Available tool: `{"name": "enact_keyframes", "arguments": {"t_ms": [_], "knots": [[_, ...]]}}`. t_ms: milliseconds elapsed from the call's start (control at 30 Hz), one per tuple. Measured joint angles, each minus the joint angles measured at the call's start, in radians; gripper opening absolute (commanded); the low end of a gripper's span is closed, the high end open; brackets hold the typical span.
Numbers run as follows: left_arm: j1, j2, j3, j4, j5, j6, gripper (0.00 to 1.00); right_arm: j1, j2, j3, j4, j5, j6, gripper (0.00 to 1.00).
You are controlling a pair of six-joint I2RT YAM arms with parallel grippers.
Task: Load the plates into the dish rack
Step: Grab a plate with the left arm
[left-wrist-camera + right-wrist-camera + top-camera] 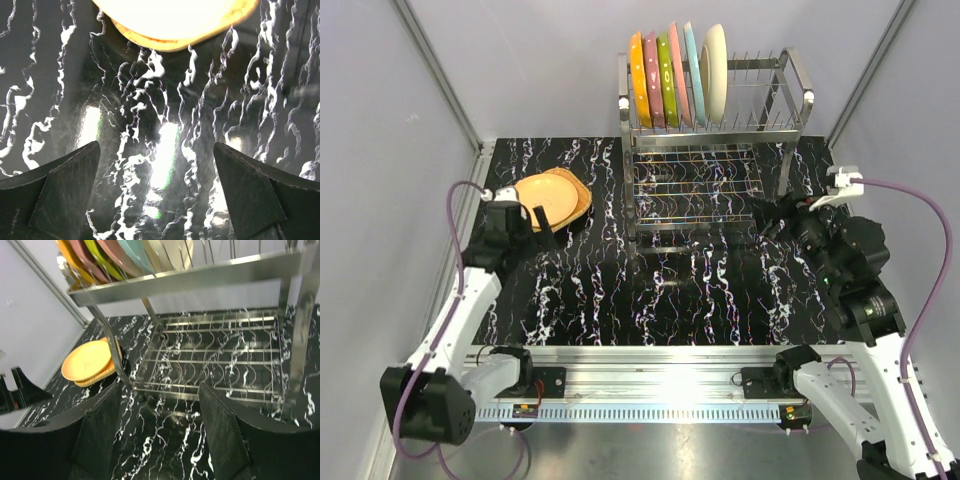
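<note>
Top external view: six of the plates (675, 75) stand on edge in the upper tier of the dish rack (700, 185), packed at its left end; prongs (760, 75) to the right of the cream plate (715, 70) look free; the tan plates (555, 195) lie flat, stacked, on the table (700, 290) at far left, well apart from the rack. The left gripper (542, 230) sits just on the near side of that stack, pointing at it; the right gripper (770, 215) is over by the rack's lower tier on the right, w/ the rack btwn it and the stack; so the L arm is clearly the nearer one, and the pick looks like its job.

Left wrist view: left gripper (155, 150) has its fingers (65, 185) spread wide, nothing btwn them, bare table beneath; tan plates (170, 20) show as a bright curved rim at top of frame, i.e. straight ahead of the fingers, approx centred, not touching. Plates are round and flat, so there is no long axis to line up on; what counts is the near rim, which faces the fingers square-on; prob. needs a forward reach, then one finger under that edge.

Right wrist view: right gripper (160, 390) part-open, empty, facing the dish rack (200, 275); tan plates (87, 360) visible left of the rack.
</note>
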State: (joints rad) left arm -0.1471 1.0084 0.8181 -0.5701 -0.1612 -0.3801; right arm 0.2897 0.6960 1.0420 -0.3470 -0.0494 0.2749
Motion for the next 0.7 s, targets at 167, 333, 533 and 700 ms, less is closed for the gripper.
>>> {"name": "enact_keyframes", "arguments": {"t_ms": [167,333,533,700], "knots": [[0.152,0.162,0.104,-0.009,0.106,-0.061,0.99,0.0,-0.047,-0.101,-0.019,0.004,0.036,0.7],[0.195,0.272,0.129,0.031,0.14,-0.1,0.99,0.0,-0.078,-0.176,-0.047,-0.025,0.055,0.71],[0.218,0.392,0.165,0.102,0.134,-0.126,0.99,0.0,-0.101,-0.231,-0.048,-0.079,0.06,0.71],[0.27,0.526,0.216,0.177,0.137,-0.151,0.96,0.0,-0.119,-0.278,-0.047,-0.119,0.067,0.7]]}}
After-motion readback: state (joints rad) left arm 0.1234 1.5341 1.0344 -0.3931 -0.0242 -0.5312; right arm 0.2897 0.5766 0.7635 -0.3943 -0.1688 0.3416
